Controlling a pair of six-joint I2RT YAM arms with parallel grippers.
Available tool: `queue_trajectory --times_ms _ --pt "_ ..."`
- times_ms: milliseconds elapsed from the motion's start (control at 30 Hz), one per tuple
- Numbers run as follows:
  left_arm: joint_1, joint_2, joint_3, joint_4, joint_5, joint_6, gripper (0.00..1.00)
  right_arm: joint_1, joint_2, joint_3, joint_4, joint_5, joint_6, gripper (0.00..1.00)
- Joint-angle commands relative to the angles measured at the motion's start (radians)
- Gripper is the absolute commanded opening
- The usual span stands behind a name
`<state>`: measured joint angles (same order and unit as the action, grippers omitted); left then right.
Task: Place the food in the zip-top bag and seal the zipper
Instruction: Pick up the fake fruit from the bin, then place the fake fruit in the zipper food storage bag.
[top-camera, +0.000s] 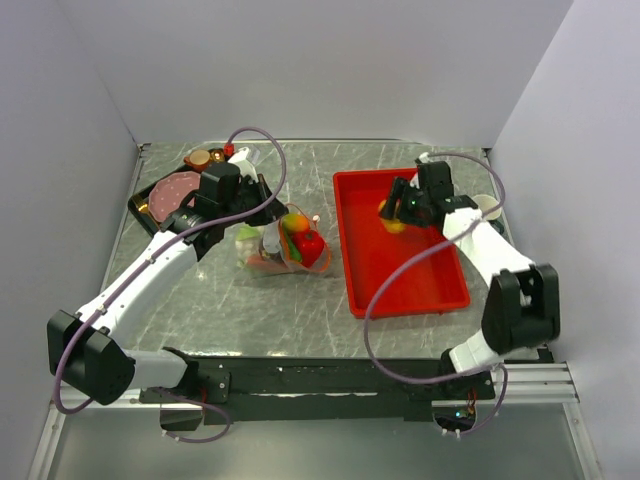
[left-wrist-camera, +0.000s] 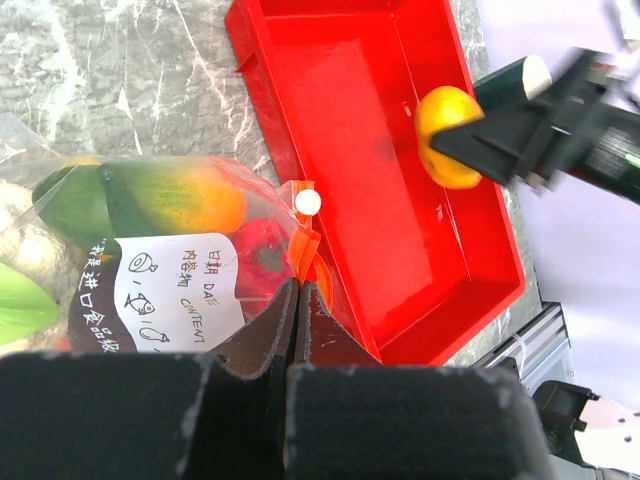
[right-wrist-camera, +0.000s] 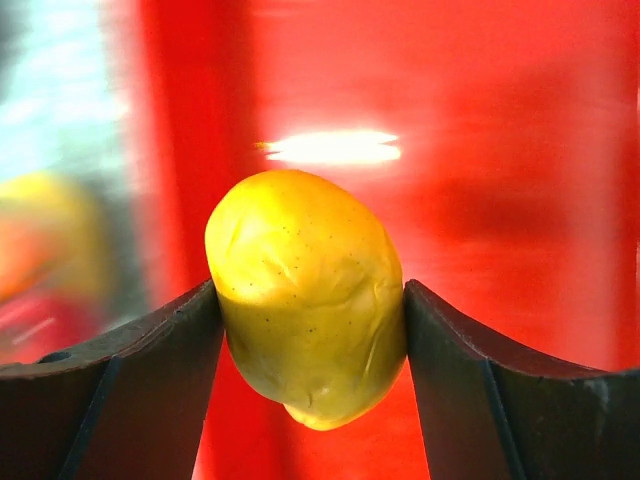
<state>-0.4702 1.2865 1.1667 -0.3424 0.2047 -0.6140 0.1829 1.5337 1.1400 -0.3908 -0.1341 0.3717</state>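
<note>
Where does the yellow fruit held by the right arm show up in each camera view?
Top external: yellow fruit upper right, in the right gripper over the red tray.
Left wrist: upper right, over the tray.
Right wrist: centre, between the jaws.
Shared landmark: the red tray.

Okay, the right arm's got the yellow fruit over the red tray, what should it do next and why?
Probably carry the fruit left, toward the bag. The right gripper is shut on the fruit over the tray, while the left gripper pinches the bag's edge by the zipper, with other food already inside.
</note>
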Motion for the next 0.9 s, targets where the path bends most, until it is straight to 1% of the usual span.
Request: queue_trajectory --times_ms 0,33,133,233,333,500,567,867 --pt "-0.004 -0.009 0.005 0.062 0.013 -0.012 0.01 0.107 -0.144 -0.025 0.075 -0.165 0.068 0.26" --pt "-0.004 -0.006 0.008 0.062 0.013 -0.012 0.01 0.159 -0.164 -0.028 0.082 -0.180 0.088 0.26" --pt "-0.004 0.004 0.016 0.060 0.016 -0.012 0.01 0.257 -0.185 -0.023 0.127 -0.214 0.137 0.26" --pt "-0.004 0.005 0.016 0.063 0.019 -0.012 0.01 0.340 -0.175 0.006 0.162 -0.233 0.167 0.26" --pt "-0.004 0.002 0.013 0.065 0.015 -0.013 0.01 0.395 -0.140 0.047 0.159 -0.242 0.164 0.26" --pt "-0.004 -0.007 0.007 0.059 0.013 -0.018 0.01 0.457 -0.087 0.095 0.136 -0.191 0.136 0.26" --pt "-0.002 -0.015 0.002 0.065 0.012 -0.021 0.01 0.467 -0.051 0.115 0.130 -0.194 0.130 0.26" --pt "-0.004 -0.036 0.001 0.051 0.013 -0.015 0.01 0.495 0.086 0.153 0.226 -0.182 0.168 0.27"
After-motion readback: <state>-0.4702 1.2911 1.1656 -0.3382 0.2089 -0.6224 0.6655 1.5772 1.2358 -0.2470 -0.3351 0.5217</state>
